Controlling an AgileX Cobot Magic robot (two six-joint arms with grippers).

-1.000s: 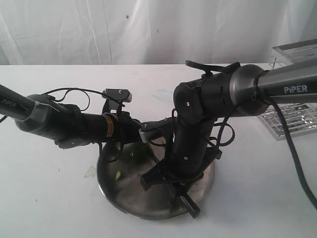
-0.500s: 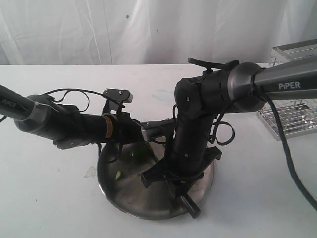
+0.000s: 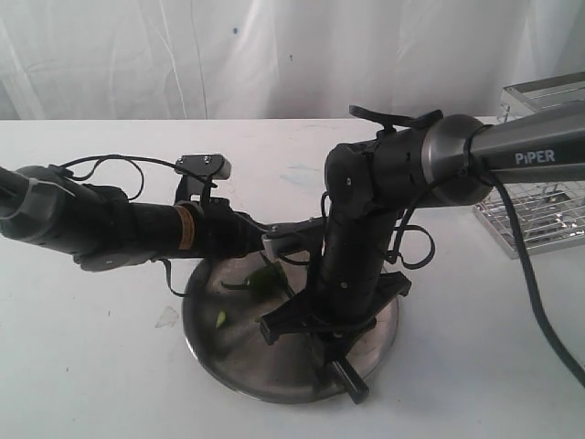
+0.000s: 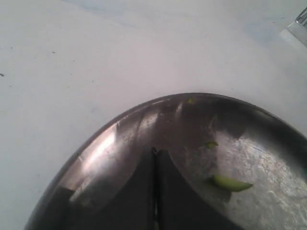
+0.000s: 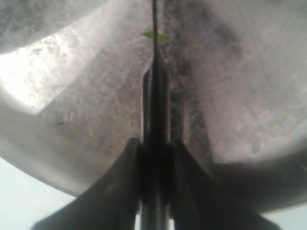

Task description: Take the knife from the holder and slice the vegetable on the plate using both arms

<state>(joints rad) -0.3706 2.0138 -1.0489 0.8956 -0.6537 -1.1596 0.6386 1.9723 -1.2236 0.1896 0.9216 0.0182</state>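
The dull steel plate (image 3: 245,358) lies on the white table. The dark green chilli (image 3: 261,278) rests on its far left part, with a pale cut bit (image 3: 219,319) nearby. My right gripper (image 3: 331,351) stands over the plate, shut on the black knife (image 3: 351,381); its handle end sticks out toward the near rim. In the right wrist view the knife (image 5: 154,91) runs edge-on from the gripper (image 5: 154,143) to a green bit (image 5: 153,34). My left gripper (image 3: 291,242) hovers over the plate's far edge. Its jaws (image 4: 154,153) are shut, nothing showing between them.
The chrome wire holder (image 3: 539,206) stands at the right edge, partly behind the right arm. Cut green pieces (image 4: 230,183) lie scattered on the plate (image 4: 110,143). White curtain at the back, bare table to the left and front.
The left arm has lifted a little, uncovering the chilli on the plate. The right arm with the knife has hardly moved.
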